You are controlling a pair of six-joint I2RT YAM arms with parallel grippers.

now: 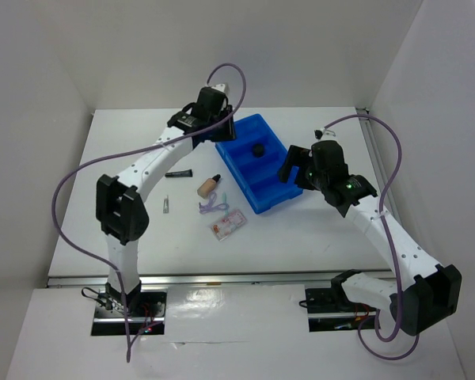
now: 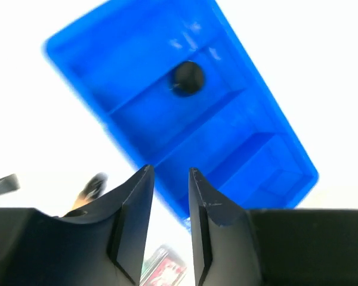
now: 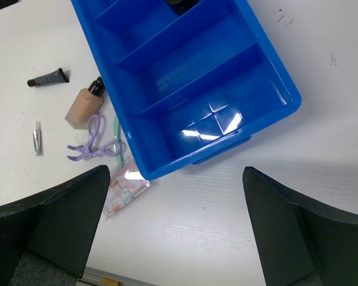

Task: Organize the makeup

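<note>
The round black puff (image 1: 258,150) lies in a far compartment of the blue tray (image 1: 237,180). On the table left of the tray lie the slim black tube (image 1: 178,173), the beige black-capped bottle (image 1: 210,185), the tiny silver piece (image 1: 165,205), the lilac looped tool (image 1: 212,204) and the clear pink-red packet (image 1: 228,225). My left gripper (image 1: 226,131) hovers over the tray's far left edge, its jaws a narrow gap apart and empty (image 2: 169,173). My right gripper (image 1: 294,166) is wide open and empty over the tray's near right corner (image 3: 176,171).
The right wrist view shows the tube (image 3: 48,78), bottle (image 3: 85,106), silver piece (image 3: 37,138), lilac tool (image 3: 92,143) and packet (image 3: 126,187) beside the tray (image 3: 274,65). White walls enclose the table on the left, right and back.
</note>
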